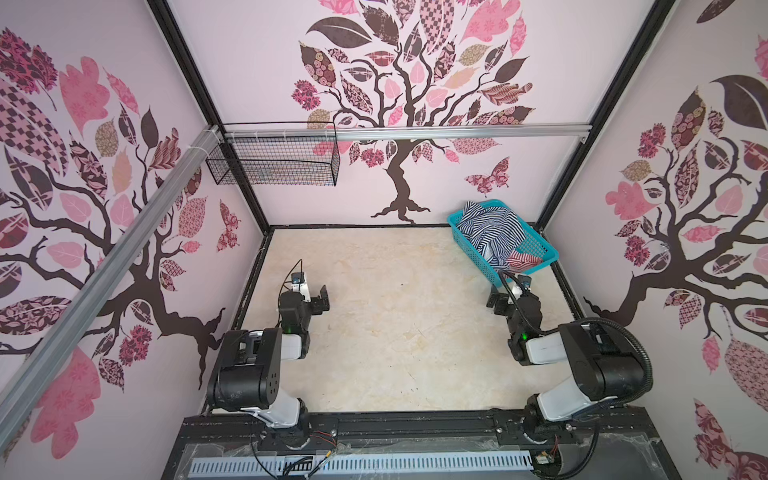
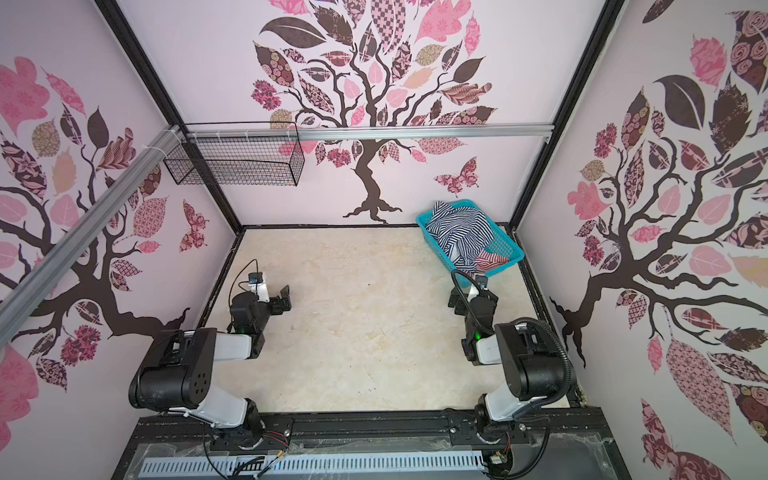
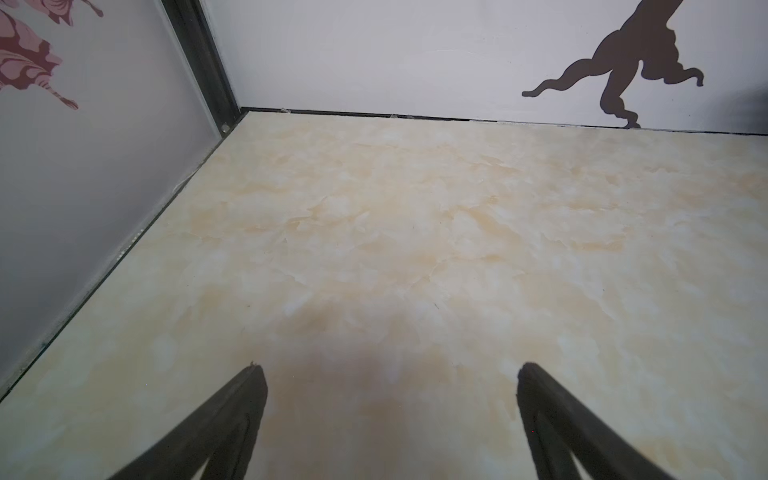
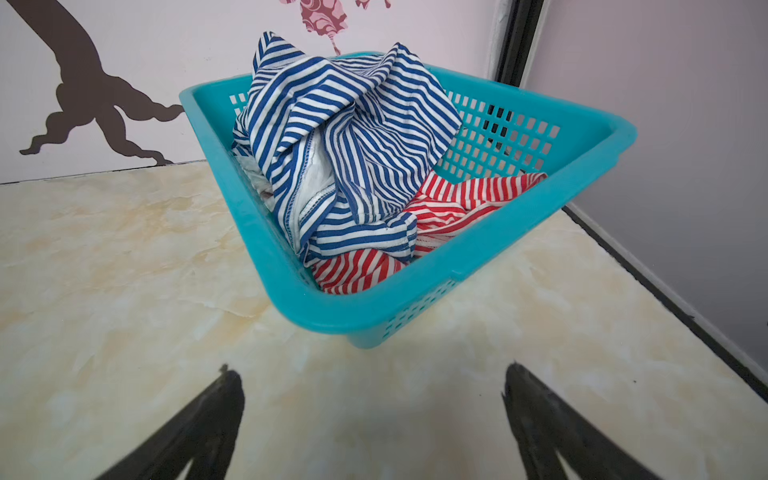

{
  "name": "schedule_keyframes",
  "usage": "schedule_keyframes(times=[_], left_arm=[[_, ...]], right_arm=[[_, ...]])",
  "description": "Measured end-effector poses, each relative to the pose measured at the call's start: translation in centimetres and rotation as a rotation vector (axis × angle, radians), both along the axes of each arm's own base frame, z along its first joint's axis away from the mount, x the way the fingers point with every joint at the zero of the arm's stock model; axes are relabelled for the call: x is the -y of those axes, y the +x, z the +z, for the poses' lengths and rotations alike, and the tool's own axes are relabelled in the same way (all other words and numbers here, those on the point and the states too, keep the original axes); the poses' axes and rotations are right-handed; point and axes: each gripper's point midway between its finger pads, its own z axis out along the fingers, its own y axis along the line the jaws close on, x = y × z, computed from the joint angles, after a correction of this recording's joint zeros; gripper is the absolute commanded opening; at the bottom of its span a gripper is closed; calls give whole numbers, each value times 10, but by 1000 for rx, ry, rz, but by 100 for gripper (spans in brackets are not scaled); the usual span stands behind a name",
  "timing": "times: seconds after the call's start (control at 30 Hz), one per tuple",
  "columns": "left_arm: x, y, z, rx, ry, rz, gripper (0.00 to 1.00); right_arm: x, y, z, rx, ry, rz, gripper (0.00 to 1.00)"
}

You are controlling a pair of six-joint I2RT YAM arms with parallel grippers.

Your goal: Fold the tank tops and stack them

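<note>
Marbled table [image 4: 124,270]; basket [image 4: 353,322] holds tank tops [image 4: 353,137]

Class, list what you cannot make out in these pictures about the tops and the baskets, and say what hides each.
1. The red top: in the right wrist view it is mostly buried under the navy top, so its neck and armholes are hidden.
2. The floor of the basket: covered by cloth in every view that shows it.

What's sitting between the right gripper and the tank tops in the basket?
Bare table, then the near rim of the teal basket, in the right wrist view.
</note>
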Motion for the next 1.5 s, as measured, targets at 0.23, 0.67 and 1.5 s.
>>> schedule_keyframes(times=[0.23, 0.67, 1.5], left_arm=[[-1, 0, 0, 0, 1, 3, 98], [-1, 0, 0, 1, 1, 3, 98], [-5, 29, 73, -88, -32, -24, 97]], right_arm=[[0, 0, 0, 2, 0, 1, 100], [0, 0, 1, 3, 0, 2, 100], [16, -18, 72, 41, 142, -178, 100]])
